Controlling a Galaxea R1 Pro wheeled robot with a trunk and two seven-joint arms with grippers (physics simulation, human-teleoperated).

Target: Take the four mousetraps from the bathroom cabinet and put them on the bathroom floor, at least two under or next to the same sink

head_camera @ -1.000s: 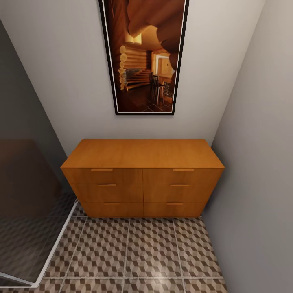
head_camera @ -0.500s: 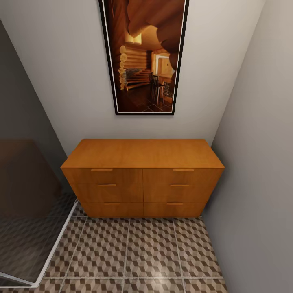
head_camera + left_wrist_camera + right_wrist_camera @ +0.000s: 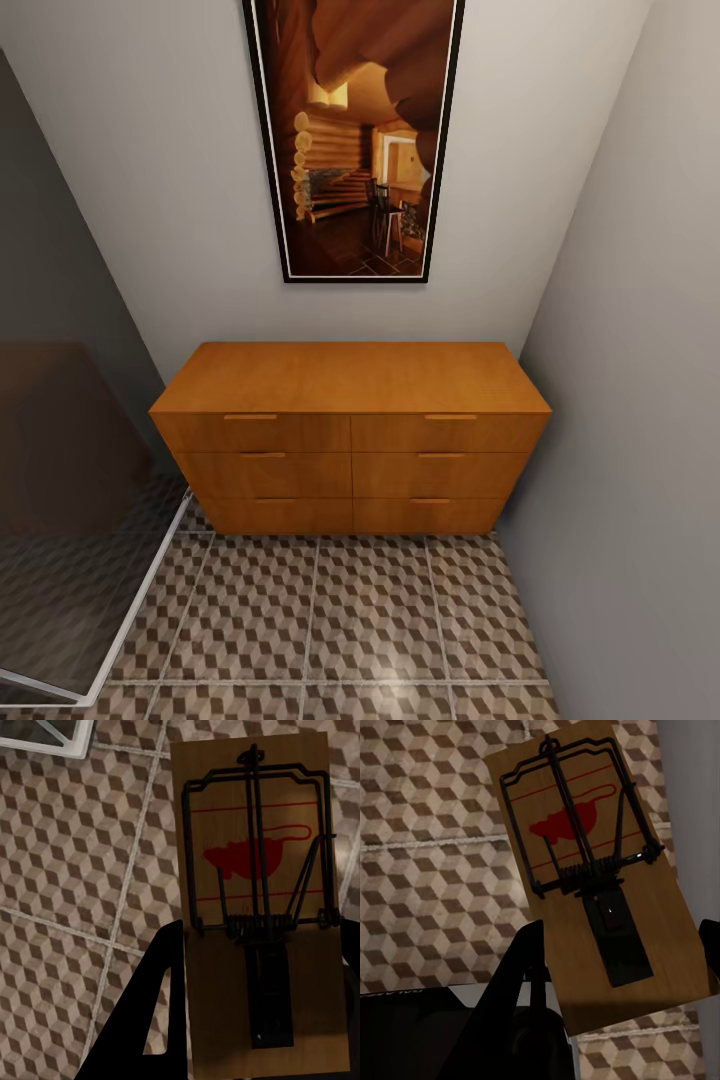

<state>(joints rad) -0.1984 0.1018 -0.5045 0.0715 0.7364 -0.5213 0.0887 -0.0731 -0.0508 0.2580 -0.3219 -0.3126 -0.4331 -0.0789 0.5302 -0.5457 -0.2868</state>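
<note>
Ahead of me in the head view stands the cabinet (image 3: pixel 350 435), all six drawers shut, against the back wall under a framed picture (image 3: pixel 353 140), with the bathroom floor (image 3: pixel 330 620) in front and a glass shower wall (image 3: pixel 60 520) on my left. My left end effector (image 3: pixel 255 1012) is closed on a mousetrap (image 3: pixel 259 907), held above the tiles. My right end effector (image 3: pixel 619 1001) grips a second mousetrap (image 3: pixel 592 870) over the floor, close to a grey wall (image 3: pixel 690 765).
</note>
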